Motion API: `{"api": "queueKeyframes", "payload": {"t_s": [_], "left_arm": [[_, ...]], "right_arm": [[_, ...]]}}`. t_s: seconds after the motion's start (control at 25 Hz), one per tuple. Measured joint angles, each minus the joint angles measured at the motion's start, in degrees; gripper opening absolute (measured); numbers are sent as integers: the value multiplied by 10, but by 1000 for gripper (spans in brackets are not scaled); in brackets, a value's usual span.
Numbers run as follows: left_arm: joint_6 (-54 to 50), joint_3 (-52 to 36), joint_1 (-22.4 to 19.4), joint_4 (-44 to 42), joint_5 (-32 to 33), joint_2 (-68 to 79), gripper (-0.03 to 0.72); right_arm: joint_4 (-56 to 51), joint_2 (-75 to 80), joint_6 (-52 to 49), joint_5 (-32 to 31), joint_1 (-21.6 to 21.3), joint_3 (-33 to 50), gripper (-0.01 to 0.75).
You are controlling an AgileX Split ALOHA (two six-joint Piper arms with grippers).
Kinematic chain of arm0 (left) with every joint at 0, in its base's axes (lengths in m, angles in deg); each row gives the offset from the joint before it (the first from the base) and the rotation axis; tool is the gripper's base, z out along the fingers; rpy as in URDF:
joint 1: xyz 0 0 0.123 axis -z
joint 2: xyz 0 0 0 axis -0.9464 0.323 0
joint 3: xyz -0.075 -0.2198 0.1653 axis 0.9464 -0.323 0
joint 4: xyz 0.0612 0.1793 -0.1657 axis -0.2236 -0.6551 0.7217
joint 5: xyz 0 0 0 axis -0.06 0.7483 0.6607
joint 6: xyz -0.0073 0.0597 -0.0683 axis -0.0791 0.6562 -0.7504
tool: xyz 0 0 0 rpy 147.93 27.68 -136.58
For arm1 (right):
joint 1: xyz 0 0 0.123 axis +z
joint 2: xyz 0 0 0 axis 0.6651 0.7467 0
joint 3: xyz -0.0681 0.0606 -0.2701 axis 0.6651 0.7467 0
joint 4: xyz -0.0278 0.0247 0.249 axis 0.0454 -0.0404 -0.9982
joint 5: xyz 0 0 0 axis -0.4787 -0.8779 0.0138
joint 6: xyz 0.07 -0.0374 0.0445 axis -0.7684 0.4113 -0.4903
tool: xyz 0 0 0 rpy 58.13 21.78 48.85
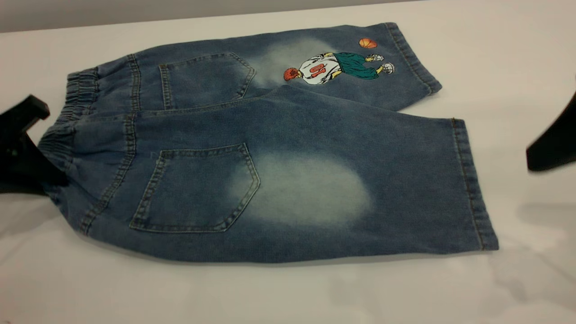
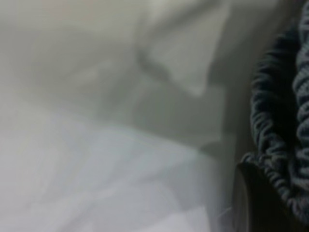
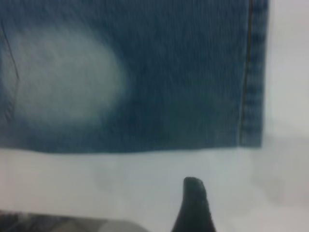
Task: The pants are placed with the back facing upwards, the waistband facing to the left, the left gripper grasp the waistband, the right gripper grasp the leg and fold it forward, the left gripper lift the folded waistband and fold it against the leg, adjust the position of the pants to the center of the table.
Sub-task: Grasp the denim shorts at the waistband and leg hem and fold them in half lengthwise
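Lying flat mid-table (image 1: pixel 288 292), back up: denim pants (image 1: pixel 279 148).
Left gripper (image 1: pixel 27 148), 9 o'clock, touches ruched waistband (image 1: pixel 67 121); right gripper (image 1: pixel 555 144), 3 o'clock, hangs clear of leg (image 1: pixel 360 189). Neither grip state can be told.

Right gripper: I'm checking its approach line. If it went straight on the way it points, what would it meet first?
Probably bare table, then the near edge of the leg; height is unclear.
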Motion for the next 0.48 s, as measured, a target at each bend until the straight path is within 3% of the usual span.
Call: {"api": "queueKeyframes", "payload": {"t_s": [0.24, 0.48], "left_arm": [[7, 0, 0, -4, 27, -39, 122], [11, 0, 0, -3, 46, -39, 122]], "right_arm": [[-62, 88, 66, 12, 0, 5, 461], [-237, 174, 253, -37, 0, 3, 461]]}}
